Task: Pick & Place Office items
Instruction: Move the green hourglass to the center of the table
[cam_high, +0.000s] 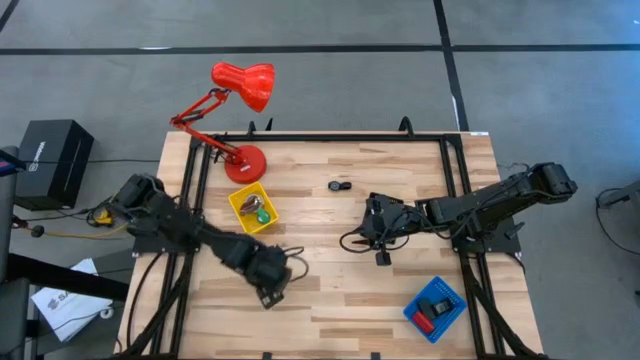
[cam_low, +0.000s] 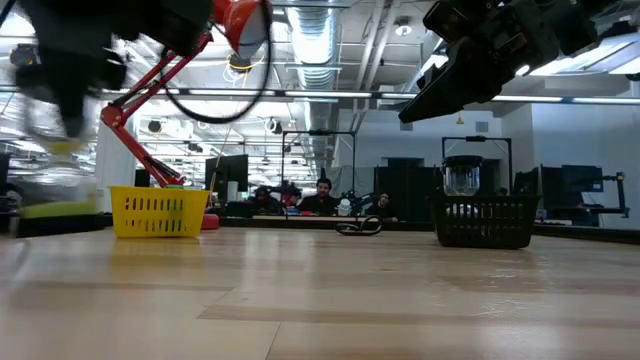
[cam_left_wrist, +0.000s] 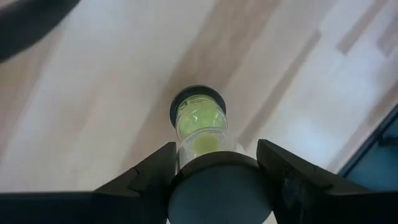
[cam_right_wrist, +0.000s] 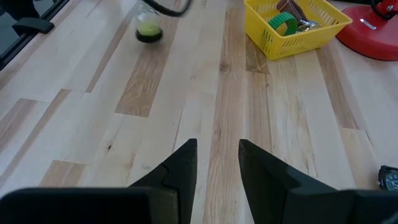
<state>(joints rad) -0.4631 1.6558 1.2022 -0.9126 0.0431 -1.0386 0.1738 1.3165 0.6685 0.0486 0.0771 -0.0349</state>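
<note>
My left gripper is over the near middle of the table, shut on a small clear jar with green contents and a black cap. The right wrist view shows that jar below the left fingers. In the high view the gripper hides it. My right gripper is open above bare wood near the table's middle, touching nothing. A small black item lies on the wood toward the far edge. A green piece and silvery bits lie in the yellow tray. My left gripper pinches the jar's dark round piece between its two fingers, at the end away from the black cap. The fingers come from above, pointing down, and the cap end faces the tabletop. Whether the cap touches the wood, I cannot tell.
A big red desk lamp stands at the far left corner, its base beside the yellow tray. A blue tray near the right near corner holds a black and a red piece. Black frame rails run along the left, far and right edges. People sit in the room beyond.
</note>
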